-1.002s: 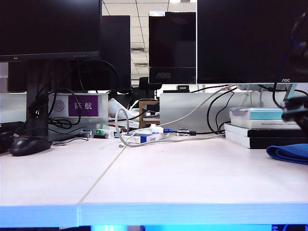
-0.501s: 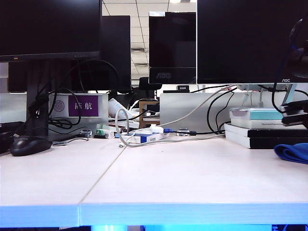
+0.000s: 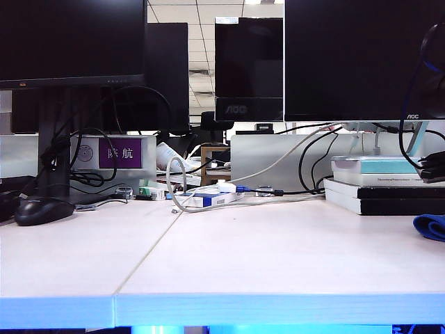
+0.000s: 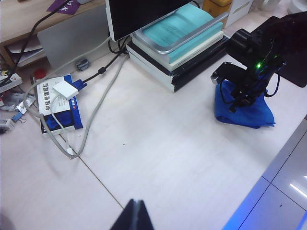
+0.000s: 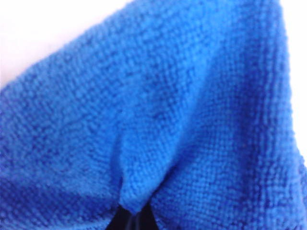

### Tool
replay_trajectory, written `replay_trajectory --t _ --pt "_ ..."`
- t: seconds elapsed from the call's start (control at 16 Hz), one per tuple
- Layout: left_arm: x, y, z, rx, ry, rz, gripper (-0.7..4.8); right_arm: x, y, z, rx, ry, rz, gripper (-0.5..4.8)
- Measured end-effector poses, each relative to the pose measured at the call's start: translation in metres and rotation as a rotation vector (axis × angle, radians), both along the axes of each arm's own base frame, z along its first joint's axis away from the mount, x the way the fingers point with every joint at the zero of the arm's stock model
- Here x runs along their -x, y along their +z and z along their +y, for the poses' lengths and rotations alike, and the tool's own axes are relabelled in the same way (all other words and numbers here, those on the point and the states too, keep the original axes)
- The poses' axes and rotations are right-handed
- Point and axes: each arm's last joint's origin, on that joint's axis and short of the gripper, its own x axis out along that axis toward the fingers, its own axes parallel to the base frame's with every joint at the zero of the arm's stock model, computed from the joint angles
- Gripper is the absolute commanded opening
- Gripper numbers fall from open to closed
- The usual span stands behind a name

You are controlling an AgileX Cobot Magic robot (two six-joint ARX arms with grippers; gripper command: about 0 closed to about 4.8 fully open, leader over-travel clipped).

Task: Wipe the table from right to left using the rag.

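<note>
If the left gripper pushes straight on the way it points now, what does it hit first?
Probably bare table: the left gripper, shut, points down over open desk top. The white cable lies off to one side; depth is hard to judge.

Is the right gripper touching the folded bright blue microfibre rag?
Touching: in the right wrist view the right gripper pinches a fold of the rag; the left wrist view agrees.

The exterior camera sits low at the surface [image 3: 243, 257] edge, facing the monitors. The left wrist camera looks down from high up, sharing the rag [image 4: 242, 108] at 3 o'clock. The right wrist camera presses close against it.
</note>
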Motion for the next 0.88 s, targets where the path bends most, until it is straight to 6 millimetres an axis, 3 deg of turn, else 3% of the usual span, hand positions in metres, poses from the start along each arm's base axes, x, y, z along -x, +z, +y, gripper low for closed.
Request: replay_trajectory --t 0.13,0.88 --pt "0.0 0.0 0.0 0.0 0.0 0.0 -0.05 0.0 0.0 0.004 -0.008 0.013 0.008 -0.05" --pt "0.008 -0.012 0.003 -0.085 -0.081 0.108 -0.05 0.011 -0.001 0.08 -0.006 0.226 0.072 -0.05"
